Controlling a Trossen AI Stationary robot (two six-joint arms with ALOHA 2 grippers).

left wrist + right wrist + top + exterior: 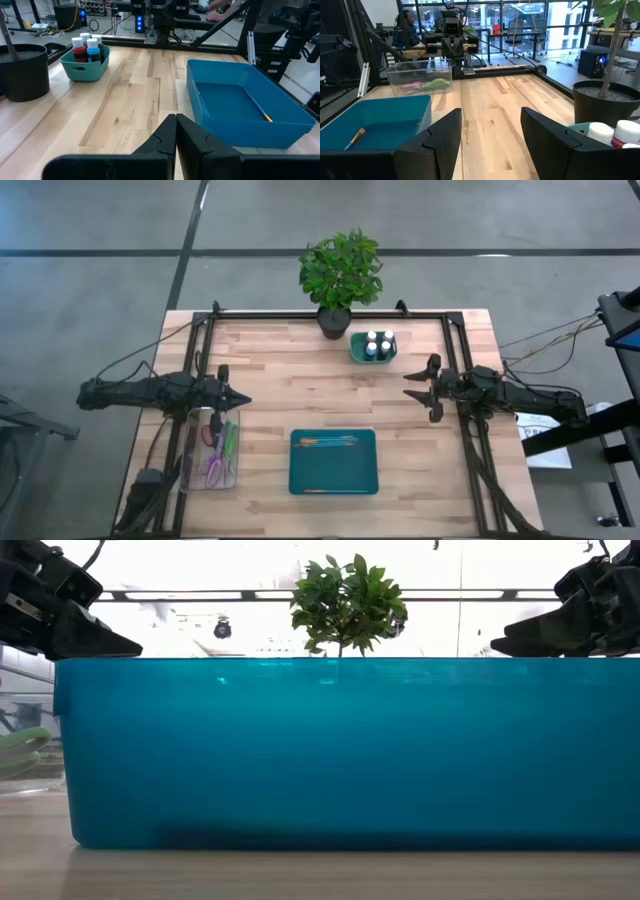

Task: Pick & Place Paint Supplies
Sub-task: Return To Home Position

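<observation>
both arms hang over the table [320,385] on their own sides. the bare wood between the two sets of fingers is wide open, so i have free room across the middle. the left gripper [243,399] has its fingers pressed together on nothing. the right gripper [410,387] has its fingers spread apart, also empty. each pair sits well inside the table's side edge and well apart from the black frame rail [270,314] along the far edge.

the green bin [356,356] stands near the right fingers, toward the far edge and just beside the potted plant [340,275]. several paint bottles [378,344] stand upright in it, white caps up. from the left wrist i make out a red bottle [79,50] and a blue bottle [92,51].

the blue tray [333,470] lies between the two grippers but toward the near edge, apart from both. several brushes [325,442] lie in it, a group along its far wall, one along its near wall. the clear container [212,483] sits just beside the left fingers on the near-edge side, holding purple and green items i cannot identify.
</observation>
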